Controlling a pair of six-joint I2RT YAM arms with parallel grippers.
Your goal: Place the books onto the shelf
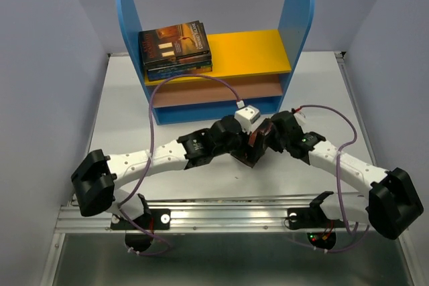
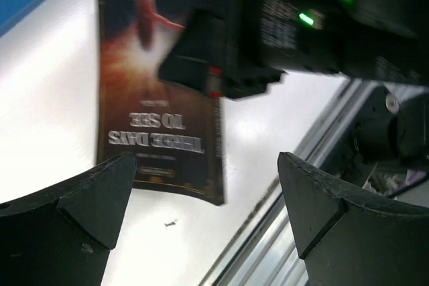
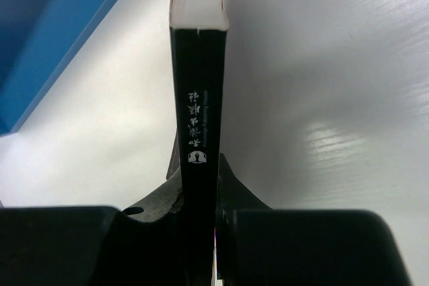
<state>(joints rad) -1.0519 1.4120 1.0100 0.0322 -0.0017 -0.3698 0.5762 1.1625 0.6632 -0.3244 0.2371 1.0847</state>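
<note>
Near edge: rail [image 1: 221, 216] and both arm bases, wrists meeting over the middle of the table [image 1: 127, 118].
Left pincer [image 2: 201, 212]: spread wide, nothing between the fingers [image 2: 87, 212], hovering just beside the book.
Right pincer [image 3: 200, 185]: squeezed narrow on the book, one finger on each cover, near the lower end of the spine.
Book [image 3: 198, 98]: "Three Days to See", gripped on edge at mid-table, well apart from the shelf.
Step in hand: by the look of it, handing this one over from the right pincer to the left.
Doing it well: keep the clamp firm, close the left pincer on the book before the right lets go, raise the book above the front edge of the upper board, aim for the bare right half, steer clear of the blue side panel.
Shelf [image 1: 298, 11]: at the far edge of the table.
Stack of books [image 1: 175, 48]: at the left end of the yellow upper board [image 1: 255, 51], against the left panel.
Hard to tell: number in the stack; spine print too small; cover partly behind the right pincer; lower board mostly shadowed; contact with the table unclear.
</note>
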